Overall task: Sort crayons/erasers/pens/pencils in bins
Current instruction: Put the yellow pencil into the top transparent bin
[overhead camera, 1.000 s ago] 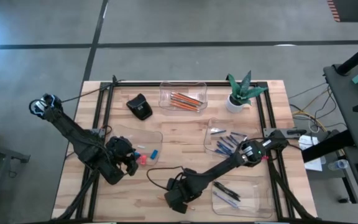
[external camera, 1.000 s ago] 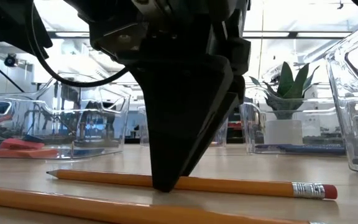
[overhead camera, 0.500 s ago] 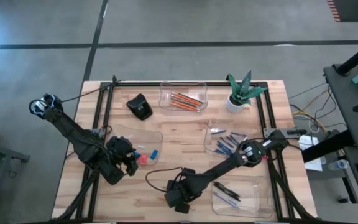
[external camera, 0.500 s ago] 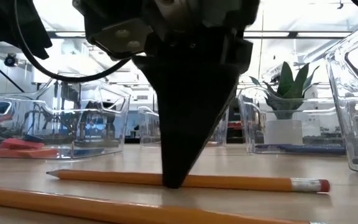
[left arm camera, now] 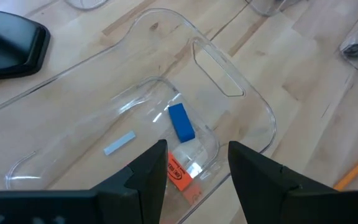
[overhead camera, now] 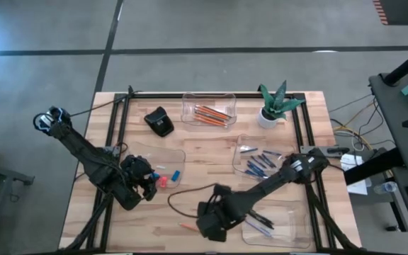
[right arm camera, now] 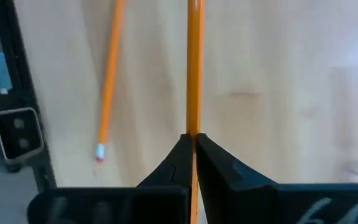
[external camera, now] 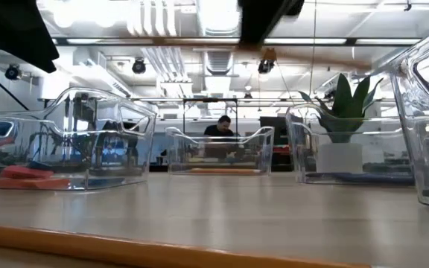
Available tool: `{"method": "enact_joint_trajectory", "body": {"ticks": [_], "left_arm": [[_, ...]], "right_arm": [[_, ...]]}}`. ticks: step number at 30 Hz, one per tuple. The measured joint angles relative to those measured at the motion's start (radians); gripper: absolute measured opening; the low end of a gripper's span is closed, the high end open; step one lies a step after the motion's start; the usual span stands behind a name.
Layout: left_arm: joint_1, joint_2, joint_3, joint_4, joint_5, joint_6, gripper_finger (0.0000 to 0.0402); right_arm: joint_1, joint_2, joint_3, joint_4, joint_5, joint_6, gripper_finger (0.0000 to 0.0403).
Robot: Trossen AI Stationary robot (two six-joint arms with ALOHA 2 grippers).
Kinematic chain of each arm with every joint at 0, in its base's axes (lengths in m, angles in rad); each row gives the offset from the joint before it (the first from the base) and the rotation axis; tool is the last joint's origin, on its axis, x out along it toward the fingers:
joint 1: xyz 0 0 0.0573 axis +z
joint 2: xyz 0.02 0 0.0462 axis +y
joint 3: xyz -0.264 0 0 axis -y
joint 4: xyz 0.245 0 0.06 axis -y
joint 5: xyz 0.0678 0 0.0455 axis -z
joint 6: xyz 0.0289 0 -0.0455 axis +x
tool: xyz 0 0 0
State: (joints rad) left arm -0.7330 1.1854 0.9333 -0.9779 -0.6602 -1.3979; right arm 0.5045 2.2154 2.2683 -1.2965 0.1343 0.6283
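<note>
My right gripper [overhead camera: 211,224] is near the table's front edge, shut on an orange pencil [right arm camera: 194,68]. A second pencil [right arm camera: 109,81] lies flat on the wood beside it [overhead camera: 188,227] and shows close up in the low view [external camera: 162,249]. My left gripper [left arm camera: 197,171] hangs open above the left bin [overhead camera: 163,159]. That bin holds a blue eraser [left arm camera: 181,121], a pink eraser [left arm camera: 178,173] and a pale blue piece [left arm camera: 119,143]. More pencils lie in the far bin [overhead camera: 209,112]. My right gripper pinches the pencil's shaft [right arm camera: 194,127] between its two fingertips, which come from above and point down. The fingers lie across the pencil. The pencil is off the table; the low view shows only the other pencil on the wood.
A bin with blue and dark sticks [overhead camera: 262,160] stands right of centre, and a bin with dark pens [overhead camera: 269,227] at the near right. A black lump-shaped object [overhead camera: 160,121] and a potted plant [overhead camera: 273,106] stand at the back. A black cable [overhead camera: 179,198] loops across the table's middle.
My right gripper has shut on the farther of the two pencils and risen with it, out of the low view, moving slightly toward the table's right edge. That pencil is lifted clear; the nearer pencil has stayed on the table.
</note>
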Motion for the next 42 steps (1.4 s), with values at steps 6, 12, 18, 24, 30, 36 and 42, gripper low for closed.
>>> {"method": "enact_joint_trajectory", "body": {"ticks": [6, 12, 18, 24, 30, 36, 42], "left_arm": [[0.000, 0.000, 0.000, 0.000, 0.000, 0.001, 0.0154], [0.000, 0.000, 0.000, 0.003, -0.001, 0.001, 0.0154], [0.000, 0.000, 0.000, 0.007, -0.007, 0.000, 0.0154], [0.000, 0.000, -0.001, 0.011, -0.049, 0.001, 0.0154], [-0.001, 0.008, -0.004, 0.017, -0.123, 0.001, 0.0154], [0.000, 0.025, -0.006, 0.019, -0.160, 0.001, 0.0154], [0.000, 0.060, -0.006, 0.026, -0.160, 0.026, 0.0154]], "right_arm": [[-0.026, -0.110, 0.001, -0.135, 0.184, 0.011, 0.0007], [-0.140, -0.220, 0.001, -0.174, 0.342, -0.075, 0.0007], [-0.353, -0.245, -0.004, -0.171, 0.340, -0.245, 0.0008], [-0.581, -0.207, -0.008, -0.063, 0.345, -0.411, 0.0008], [-0.749, -0.121, -0.016, 0.054, 0.340, -0.517, 0.0008], [-0.827, -0.001, -0.018, 0.089, 0.304, -0.578, 0.0008], [-0.850, 0.072, -0.018, 0.098, 0.253, -0.621, 0.0008]]}}
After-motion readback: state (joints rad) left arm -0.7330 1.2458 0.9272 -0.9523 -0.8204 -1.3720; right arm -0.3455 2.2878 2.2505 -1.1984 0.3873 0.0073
